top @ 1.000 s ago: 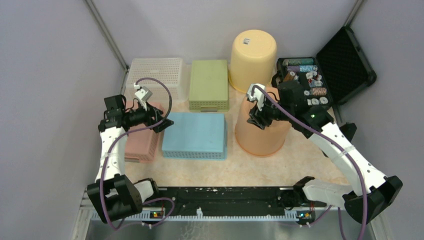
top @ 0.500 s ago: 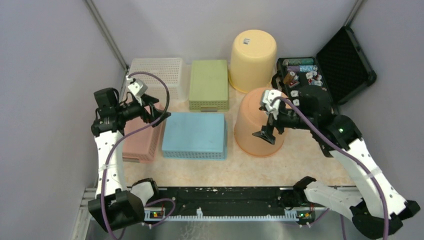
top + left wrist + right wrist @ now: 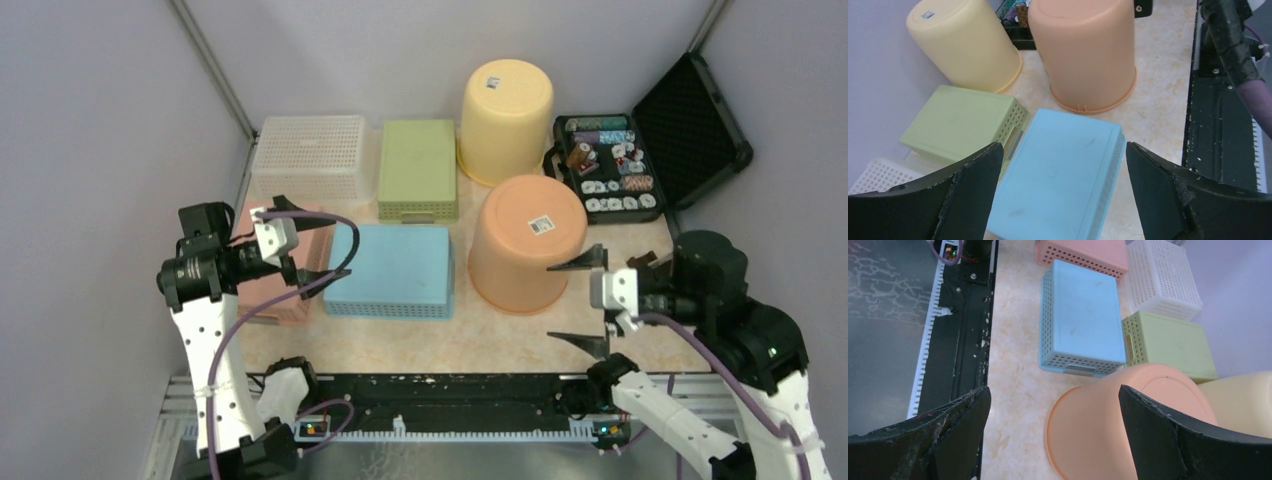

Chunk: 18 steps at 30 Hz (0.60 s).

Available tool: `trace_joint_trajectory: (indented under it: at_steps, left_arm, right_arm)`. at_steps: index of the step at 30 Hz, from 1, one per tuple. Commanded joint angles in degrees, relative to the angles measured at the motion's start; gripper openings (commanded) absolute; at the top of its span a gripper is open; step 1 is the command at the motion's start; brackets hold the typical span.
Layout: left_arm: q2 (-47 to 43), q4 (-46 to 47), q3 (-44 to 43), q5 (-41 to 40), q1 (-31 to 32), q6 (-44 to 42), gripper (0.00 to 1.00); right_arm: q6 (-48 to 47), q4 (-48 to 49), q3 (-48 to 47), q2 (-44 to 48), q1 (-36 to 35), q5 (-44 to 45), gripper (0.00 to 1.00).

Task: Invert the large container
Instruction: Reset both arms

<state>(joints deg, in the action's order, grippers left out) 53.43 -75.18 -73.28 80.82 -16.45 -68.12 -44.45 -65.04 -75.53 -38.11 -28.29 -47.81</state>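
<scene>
Your orange bucket (image 3: 527, 243) stands upside down on the worktop (image 3: 420, 340), right tool (image 3: 580, 300) released just beside it, left tool (image 3: 310, 245) released near the blue basket (image 3: 390, 270).

Large orange container (image 3: 527, 245): round plastic tub, smooth walls, tapered, widest at the rim. It is upside down, rim flat on the counter (image 3: 420, 345), closed base up, standing straight. Small white sticker (image 3: 541, 226) with dark print on the base. It sits just beside the blue basket (image 3: 390, 270), on its right seen from the arms, with a narrow gap, not touching.
</scene>
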Motion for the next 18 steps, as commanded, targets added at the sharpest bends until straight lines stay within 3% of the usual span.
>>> trace_joint_trajectory:
  at_steps: [1,3,5,9,13,15,18]
  left_arm:
    - [-2.4,-5.7,3.7,4.6,0.3,-6.8,0.99]
    - [-3.4,-2.3,5.1,4.4,0.3,-5.0,0.99]
    - [-4.4,12.8,7.2,2.0,0.4,15.4,0.99]
    - [-3.1,38.9,12.9,-11.6,4.9,37.7,0.99]
    - [3.6,43.1,12.8,-30.9,25.4,39.4,0.99]
    - [6.1,41.0,11.0,-32.6,30.6,37.9,0.99]
    - [6.9,30.7,5.9,-26.0,32.1,30.7,0.99]
  right_arm:
    - [-9.5,-8.6,-0.3,7.0,3.2,-6.2,0.99]
    - [-8.8,-8.6,0.8,9.1,4.2,-6.0,0.99]
    - [-4.8,-5.3,2.8,10.2,5.0,-4.2,0.99]
    - [-1.3,-1.2,4.9,9.8,6.0,-2.6,0.99]
    - [1.0,1.5,5.3,8.4,7.6,-1.8,0.99]
    - [1.1,1.1,5.0,7.7,8.1,-1.9,0.99]
    - [0.6,-0.5,4.5,7.6,8.5,-2.7,0.99]
